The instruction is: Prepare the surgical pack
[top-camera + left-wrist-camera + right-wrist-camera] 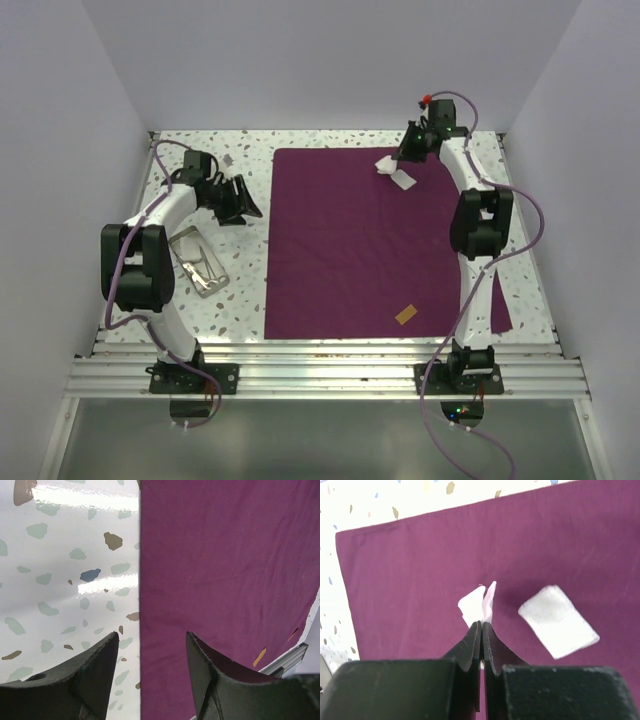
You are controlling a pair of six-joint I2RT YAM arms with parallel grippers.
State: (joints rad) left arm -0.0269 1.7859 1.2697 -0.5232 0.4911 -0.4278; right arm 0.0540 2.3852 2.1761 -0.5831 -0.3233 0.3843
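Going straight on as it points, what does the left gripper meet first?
Probably the edge of the purple cloth on the table, centred before the open left gripper; depth is unclear.

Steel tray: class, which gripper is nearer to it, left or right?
Left. The left gripper hovers open just beyond the steel tray, beside the purple cloth. The right gripper is across the cloth near its far edge, shut on a gauze square.
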